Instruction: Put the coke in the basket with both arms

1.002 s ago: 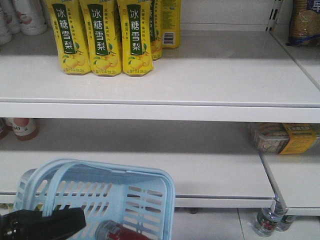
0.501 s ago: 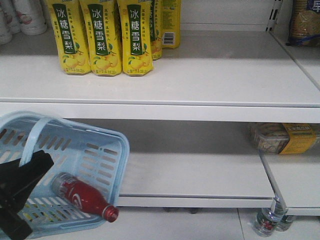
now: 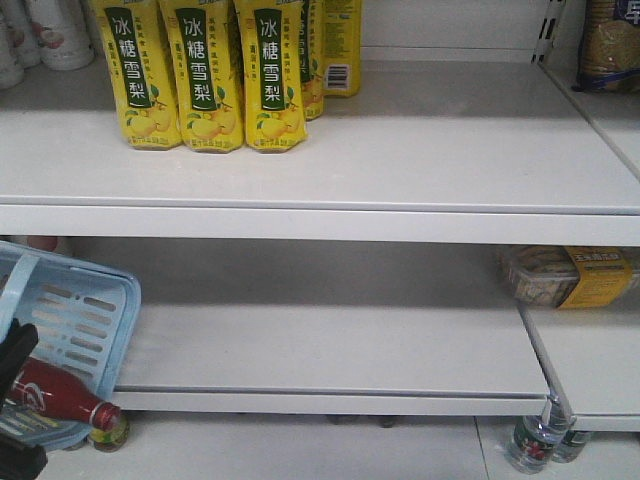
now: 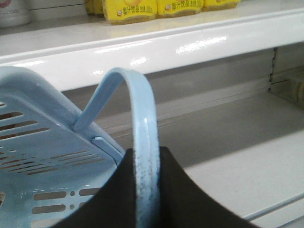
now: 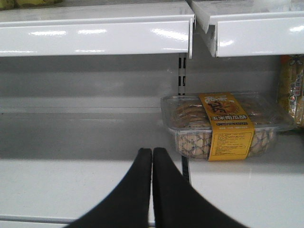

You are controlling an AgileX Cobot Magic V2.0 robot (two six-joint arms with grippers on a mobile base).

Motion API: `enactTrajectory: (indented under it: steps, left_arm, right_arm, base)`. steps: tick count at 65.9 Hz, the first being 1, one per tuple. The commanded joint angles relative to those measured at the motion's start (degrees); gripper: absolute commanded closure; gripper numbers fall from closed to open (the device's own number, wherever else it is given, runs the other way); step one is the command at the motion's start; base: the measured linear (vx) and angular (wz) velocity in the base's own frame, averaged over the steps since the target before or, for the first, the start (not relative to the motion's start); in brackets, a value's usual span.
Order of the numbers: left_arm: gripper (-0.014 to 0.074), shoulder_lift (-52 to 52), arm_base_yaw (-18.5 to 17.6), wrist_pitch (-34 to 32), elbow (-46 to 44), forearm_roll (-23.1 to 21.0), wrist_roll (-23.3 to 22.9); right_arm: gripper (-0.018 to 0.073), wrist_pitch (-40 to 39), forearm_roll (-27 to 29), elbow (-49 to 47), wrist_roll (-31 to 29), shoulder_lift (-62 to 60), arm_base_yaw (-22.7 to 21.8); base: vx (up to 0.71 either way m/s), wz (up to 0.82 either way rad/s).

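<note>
At the upper left of the front view you can read 冰糖雪梨 on the yellow drink cartons [image 3: 200,75]; the biscuit box's [image 5: 223,126] yellow label is illegible.

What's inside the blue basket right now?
The coke lies inside the basket, cap toward the lower rim. The basket's left part is off-frame or behind the left gripper.

The front view's left edge cuts off most of the basket [image 3: 80,310] and the coke's [image 3: 55,392] base, while a small jar [image 3: 110,433] under the basket shows too little to identify.
</note>
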Motion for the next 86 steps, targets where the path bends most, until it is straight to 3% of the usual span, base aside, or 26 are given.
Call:
enactTrajectory:
  steps: [1,12,18,28,44,54,86]
  left_arm:
    - [0.0603,-4.7,-0.2,-6.6,0.1,-1.7,6.8]
    - [0.0603,-11.2,-0.1,1.6,2.5,-12.3,7.1]
    - [0.0603,-13.9,0.2,5.5,3.1,-15.7,9.2]
    - [0.0603,-17.6,1.7,7.7,4.5,-15.9,13.4]
    - [0.0603,-25.6,5.4,7.7,8.8,-18.9,13.5]
    - [0.0603,-29.2,7.1,11.5,9.0,-20.3,15.2]
    - [0.0603,-35.7,7.6,17.6,9.1,-20.7,16.2]
  right_arm:
    - [0.0569,-4.4,-0.1,-1.6,-0.4,0.7,-0.4]
    - [0.0569,-4.4,-0.1,-1.6,-0.4,0.7,-0.4]
    - [0.0569,-4.4,-0.1,-1.6,-0.4,0.7,-0.4]
    - [0.0569,-4.4,-0.1,-1.6,-0.4,0.7,-0.4]
    - [0.0569,-4.4,-0.1,-1.6,-0.4,0.7,-0.4]
    - [0.0569,-4.4,-0.1,-1.6,-0.4,0.7,-0.4]
    - [0.0569,-4.4,-0.1,-1.6,-0.4,0.7,-0.4]
  base:
    - [0.00,0.00]
    - [0.00,0.00]
    - [0.00,0.00]
    - [0.00,0.00]
    - [0.00,0.00]
    - [0.00,0.00]
    - [0.00,0.00]
